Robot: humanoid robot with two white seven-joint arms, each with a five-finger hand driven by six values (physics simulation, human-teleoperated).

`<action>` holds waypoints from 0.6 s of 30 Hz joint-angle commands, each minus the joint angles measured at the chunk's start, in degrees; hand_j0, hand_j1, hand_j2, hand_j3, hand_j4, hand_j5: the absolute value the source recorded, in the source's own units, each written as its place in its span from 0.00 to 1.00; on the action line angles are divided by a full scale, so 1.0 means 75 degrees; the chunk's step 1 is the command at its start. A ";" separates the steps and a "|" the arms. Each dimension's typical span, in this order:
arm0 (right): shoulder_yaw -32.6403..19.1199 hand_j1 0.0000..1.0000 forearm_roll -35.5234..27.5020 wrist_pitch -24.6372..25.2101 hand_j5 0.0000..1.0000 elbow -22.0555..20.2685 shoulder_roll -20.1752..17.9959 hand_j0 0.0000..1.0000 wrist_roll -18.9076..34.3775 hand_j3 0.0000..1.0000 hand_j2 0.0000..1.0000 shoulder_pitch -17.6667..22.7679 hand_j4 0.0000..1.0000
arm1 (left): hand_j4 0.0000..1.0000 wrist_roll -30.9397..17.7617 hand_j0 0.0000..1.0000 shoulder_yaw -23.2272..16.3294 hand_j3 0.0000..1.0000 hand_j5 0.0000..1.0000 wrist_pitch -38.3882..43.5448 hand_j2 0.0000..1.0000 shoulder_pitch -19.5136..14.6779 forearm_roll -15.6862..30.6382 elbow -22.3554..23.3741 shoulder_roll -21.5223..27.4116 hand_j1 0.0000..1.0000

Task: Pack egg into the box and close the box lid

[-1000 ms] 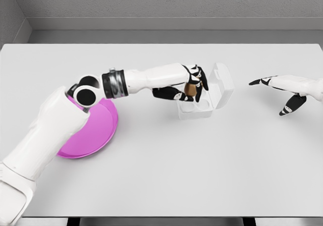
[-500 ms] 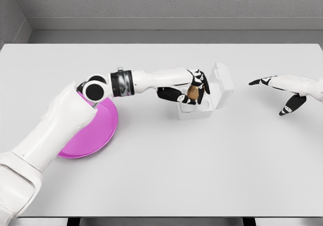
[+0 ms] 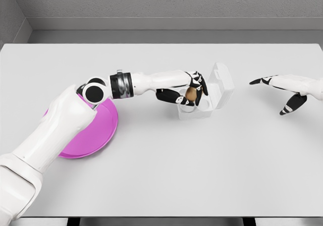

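Note:
A small white box [image 3: 201,110] stands at the table's centre right, its lid [image 3: 222,83] hinged up and leaning back to the right. My left hand [image 3: 191,92] reaches over the box's open top, fingers curled around a brown egg [image 3: 190,94] held just above the box's cavity. Far to the right, my right hand [image 3: 285,92] hovers over the table with its fingers spread, holding nothing, well apart from the box.
A round pink plate [image 3: 98,130] lies at the left, partly hidden under my left upper arm. The white table [image 3: 166,170] stretches wide in front, with a grey wall behind its far edge.
My left hand has moved slightly down and right with the egg, bringing it lower over the box opening. The right hand has stayed put.

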 commanded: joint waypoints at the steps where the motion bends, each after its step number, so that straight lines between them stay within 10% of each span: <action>1: -0.0014 1.00 -0.0026 0.0003 1.00 0.0009 -0.0014 1.00 -0.0002 1.00 1.00 0.0000 1.00 | 0.31 0.0002 0.31 0.0013 0.31 0.31 0.0025 0.31 0.0000 0.0063 -0.0006 -0.0005 0.31; 18: -0.0002 1.00 -0.0026 0.0003 1.00 -0.0026 -0.0014 1.00 -0.0002 1.00 1.00 0.0012 1.00 | 0.30 0.0002 0.30 -0.0092 0.30 0.30 0.0025 0.30 -0.0152 0.0146 0.0556 -0.0111 0.30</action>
